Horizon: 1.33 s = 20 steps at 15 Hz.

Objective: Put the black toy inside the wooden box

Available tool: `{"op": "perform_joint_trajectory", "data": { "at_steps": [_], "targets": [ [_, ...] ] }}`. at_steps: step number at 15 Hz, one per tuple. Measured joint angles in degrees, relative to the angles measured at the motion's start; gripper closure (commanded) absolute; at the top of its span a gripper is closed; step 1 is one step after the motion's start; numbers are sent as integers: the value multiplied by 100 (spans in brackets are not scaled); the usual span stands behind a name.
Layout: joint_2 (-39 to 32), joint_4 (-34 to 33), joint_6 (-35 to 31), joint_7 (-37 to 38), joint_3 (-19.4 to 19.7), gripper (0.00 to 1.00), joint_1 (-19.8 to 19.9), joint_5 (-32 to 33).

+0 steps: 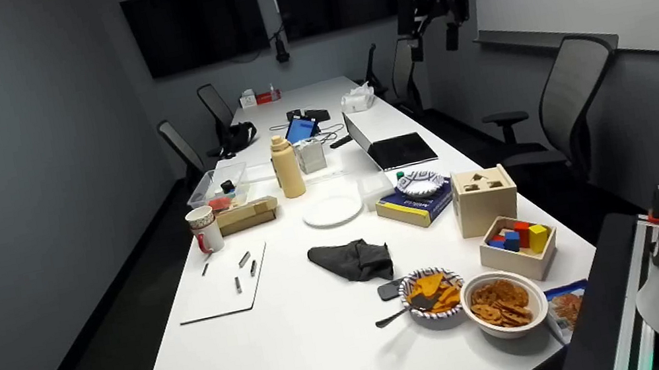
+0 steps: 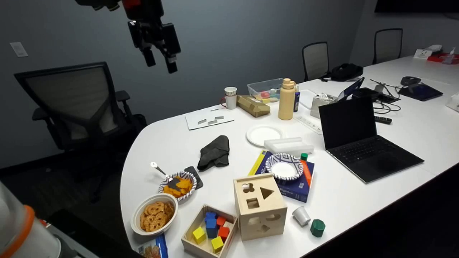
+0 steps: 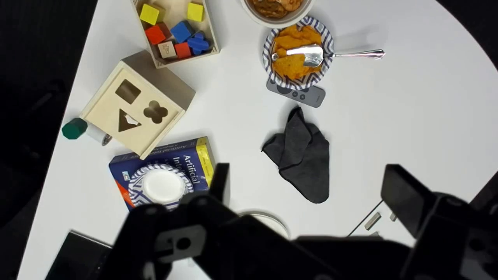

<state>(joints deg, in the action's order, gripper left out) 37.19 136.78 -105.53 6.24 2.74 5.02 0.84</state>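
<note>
The wooden box (image 1: 487,212) is a pale cube with shaped holes in its top; it also shows in an exterior view (image 2: 263,224) and in the wrist view (image 3: 167,81). I cannot pick out a black toy for certain. A small black object (image 1: 227,186) lies in the clear plastic bin. A dark grey cloth (image 3: 305,163) lies folded on the table, also in both exterior views (image 1: 352,261) (image 2: 215,152). My gripper (image 1: 434,44) is open and empty, high above the table; it also shows in an exterior view (image 2: 161,64) and in the wrist view (image 3: 307,175).
A low wooden tray (image 2: 192,242) of coloured blocks stands against the box. A dark green block (image 2: 317,228) and a small grey cup (image 2: 301,215) lie beside it. A book (image 2: 297,191) bears a paper bowl. Snack bowls (image 1: 509,329), a laptop (image 1: 400,149) and a bottle (image 1: 286,169) stand around.
</note>
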Motion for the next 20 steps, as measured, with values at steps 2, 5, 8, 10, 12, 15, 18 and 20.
{"op": "perform_joint_trajectory", "data": {
  "at_steps": [2,5,8,10,12,15,18,20],
  "targets": [
    [-191,17,-109,63,89,0,44,-53],
    [-859,159,-726,290,319,0,181,-269],
    [-1743,308,-1547,581,505,0,334,-625],
    [-2338,328,-2026,736,622,0,407,-924],
    [-2875,332,-2407,902,715,0,475,-1218],
    [-3550,343,-2803,1189,827,0,575,-1626],
    [-4012,448,-3170,1529,916,0,669,-1997],
    [-4215,600,-3388,1701,985,0,721,-2292]
  ]
}}
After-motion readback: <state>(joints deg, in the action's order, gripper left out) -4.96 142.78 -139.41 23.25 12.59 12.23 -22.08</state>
